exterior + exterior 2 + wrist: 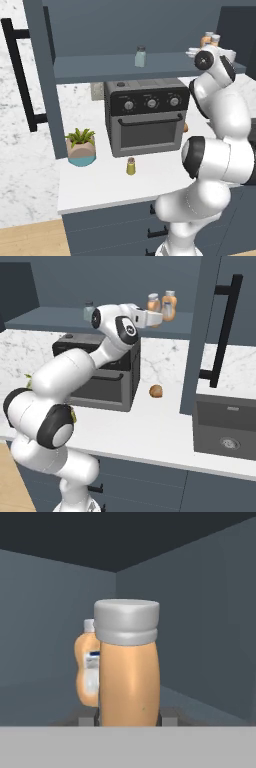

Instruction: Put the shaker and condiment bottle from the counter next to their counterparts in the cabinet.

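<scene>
the fingers (128, 719) are clamped on the condiment bottle (128, 672), held upright, grey cap up and long axis vertical, inside the cabinet (200, 331) over its shelf, just in front of its orange counterpart (87, 672). the shaker (131, 166) stands upright on the tabletop (100, 187) before the toaster oven (146, 116).

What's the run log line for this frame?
stage: placing in cabinet | hand: shut on condiment bottle, beside its twin | shaker: on counter, by oven
</scene>
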Available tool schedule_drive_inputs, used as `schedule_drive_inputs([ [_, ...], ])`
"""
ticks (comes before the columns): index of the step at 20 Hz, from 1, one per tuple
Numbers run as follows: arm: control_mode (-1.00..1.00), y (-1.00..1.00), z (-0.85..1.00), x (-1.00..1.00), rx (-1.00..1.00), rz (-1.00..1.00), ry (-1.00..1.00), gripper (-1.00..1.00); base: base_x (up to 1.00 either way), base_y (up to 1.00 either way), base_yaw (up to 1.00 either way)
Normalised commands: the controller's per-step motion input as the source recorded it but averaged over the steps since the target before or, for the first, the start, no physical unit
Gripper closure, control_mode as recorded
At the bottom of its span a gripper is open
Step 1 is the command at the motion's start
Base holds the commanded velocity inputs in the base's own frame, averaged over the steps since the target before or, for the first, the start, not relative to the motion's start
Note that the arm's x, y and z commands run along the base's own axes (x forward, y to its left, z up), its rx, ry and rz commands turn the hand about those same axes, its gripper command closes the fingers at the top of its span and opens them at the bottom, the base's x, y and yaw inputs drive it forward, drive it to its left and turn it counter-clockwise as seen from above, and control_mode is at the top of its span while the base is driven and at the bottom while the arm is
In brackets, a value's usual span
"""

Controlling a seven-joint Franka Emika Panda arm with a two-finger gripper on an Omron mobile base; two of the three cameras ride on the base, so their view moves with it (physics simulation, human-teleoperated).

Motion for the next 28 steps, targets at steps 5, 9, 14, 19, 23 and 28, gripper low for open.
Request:
schedule_drive_inputs([
  [5,-1.00,-0.01,0.04,0.29,0.01,0.01,0.03,1.00,0.00,0.00,0.00],
  [9,-1.00,-0.09,0.06,0.20,0.03,0.01,0.05,1.00,0.00,0.00,0.00],
  [14,-1.00,-0.13,0.01,0.30,0.04,0.04,0.03,1.00,0.00,0.00,0.00],
  [19,-1.00,-0.18,0.00,0.36,0.01,0.05,0.00,1.00,0.00,0.00,0.00],
  [23,-1.00,-0.08,0.00,0.19,0.00,0.00,0.00,1.00,0.00,0.00,0.00],
  [28,-1.00,0.00,0.00,0.13,0.00,0.00,0.00,-1.00,0.00,0.00,0.00],
])
